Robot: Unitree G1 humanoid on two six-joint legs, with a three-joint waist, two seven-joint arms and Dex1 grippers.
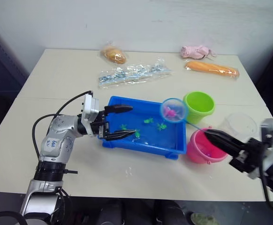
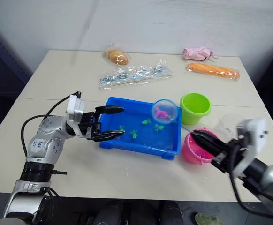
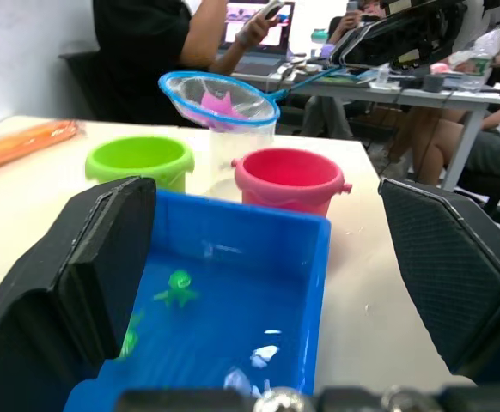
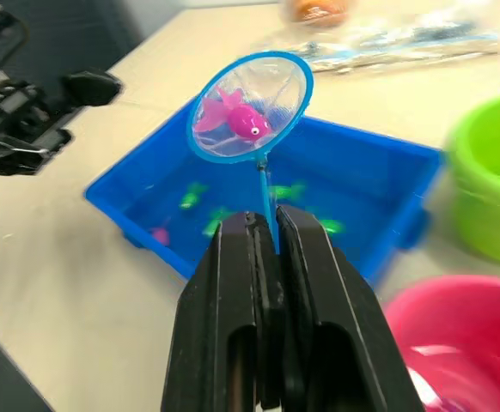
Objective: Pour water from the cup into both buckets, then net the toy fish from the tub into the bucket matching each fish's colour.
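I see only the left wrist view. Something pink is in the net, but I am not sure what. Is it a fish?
Observer: Yes. The right wrist view shows one pink fish lying in the net.
Operator: Who holds the net?
Observer: The right gripper, shut on the net's thin handle.
Operator: Is the net over the pink bucket?
Observer: No. In the head views it hangs above the blue tub, at its corner nearest the green bucket; the pink bucket stands beside the tub.
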